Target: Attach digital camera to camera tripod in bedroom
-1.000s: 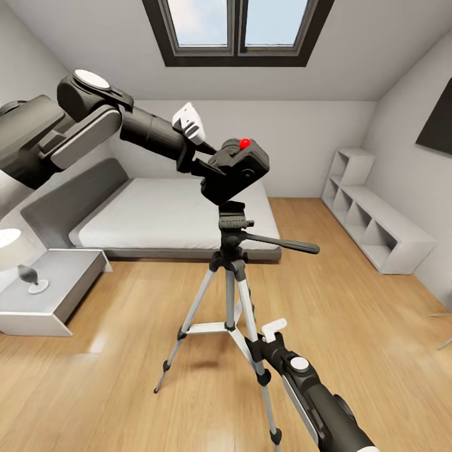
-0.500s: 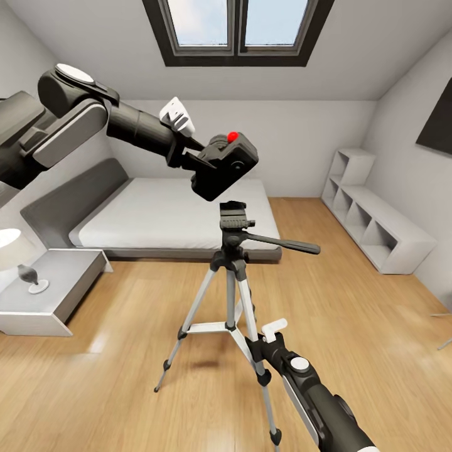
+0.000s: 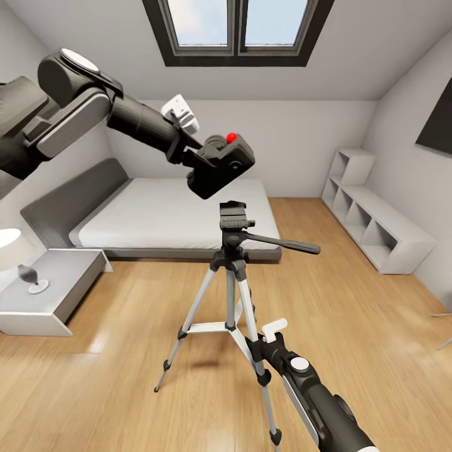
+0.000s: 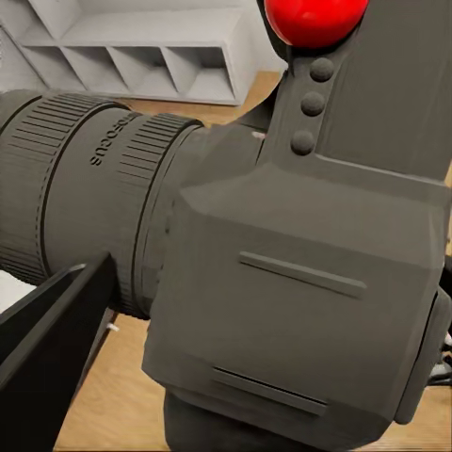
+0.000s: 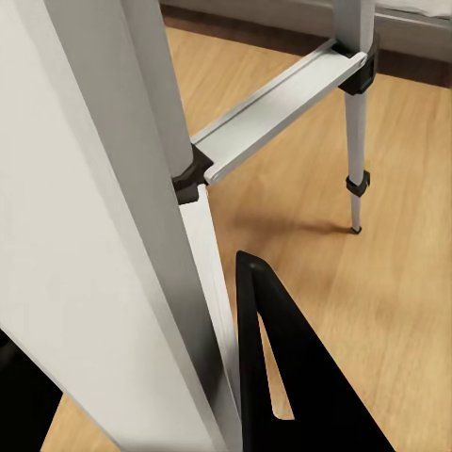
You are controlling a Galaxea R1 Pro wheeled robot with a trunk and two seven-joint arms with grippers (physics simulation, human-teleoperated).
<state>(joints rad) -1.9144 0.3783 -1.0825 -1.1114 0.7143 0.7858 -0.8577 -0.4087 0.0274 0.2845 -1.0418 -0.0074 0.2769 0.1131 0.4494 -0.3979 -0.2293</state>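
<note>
The black digital camera, red button on top, hangs tilted in the air with my left gripper shut on it. It sits slightly above and to the left of the camera tripod's head, with a small gap between them. In the left wrist view the digital camera is very close, lens to one side, and one finger lies along it. The camera tripod stands on the wood floor, pan handle pointing right. Low down, my right gripper is shut on a silver tripod leg.
A low grey bed lies behind the tripod. A grey nightstand with a lamp stands at the left. A white cubby shelf runs along the right wall. The skylight is overhead.
My left arm has carried the digital camera up and to the left, off the tripod's head, so a gap now shows. The right arm and the tripod have stayed still.
</note>
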